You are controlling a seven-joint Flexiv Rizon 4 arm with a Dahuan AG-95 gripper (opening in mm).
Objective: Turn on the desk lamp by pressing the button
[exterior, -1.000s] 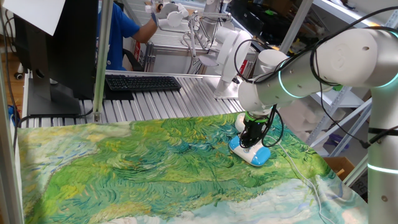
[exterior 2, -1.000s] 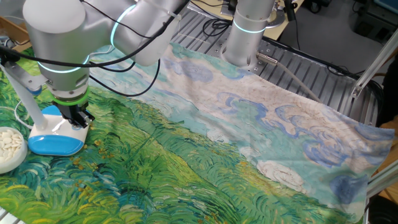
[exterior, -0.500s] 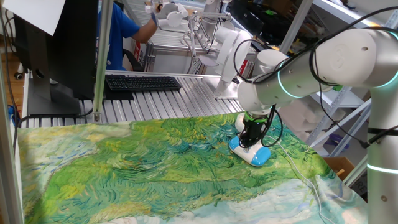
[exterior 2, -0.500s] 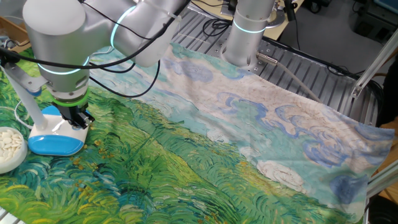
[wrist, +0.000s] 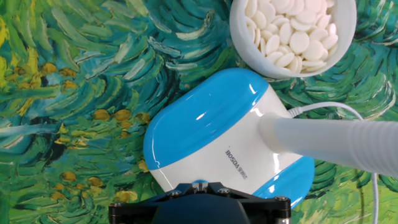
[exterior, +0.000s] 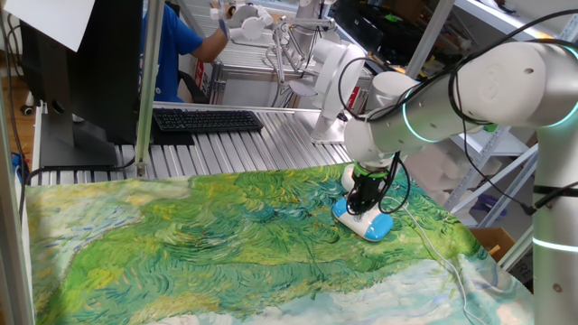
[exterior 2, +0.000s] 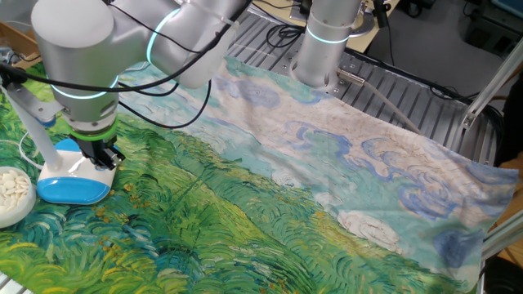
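The desk lamp's white base with its light blue rim (wrist: 205,124) lies on the painted cloth, and its slim white neck (wrist: 339,144) runs off to the right. In the fixed views the base (exterior: 368,224) (exterior 2: 69,184) sits right under my gripper (exterior: 362,208) (exterior 2: 103,159). The gripper (wrist: 199,185) is shut, with its joined tips down on the near end of the base's white top. The button is hidden beneath the tips.
A white bowl of pale discs (wrist: 292,31) (exterior 2: 11,193) stands close beside the lamp base. The lamp's thin cord (wrist: 329,107) loops past it. A keyboard (exterior: 208,119), a monitor (exterior: 77,72) and a person in blue (exterior: 176,41) are behind the cloth. The arm's pedestal (exterior 2: 323,49) stands at the far edge.
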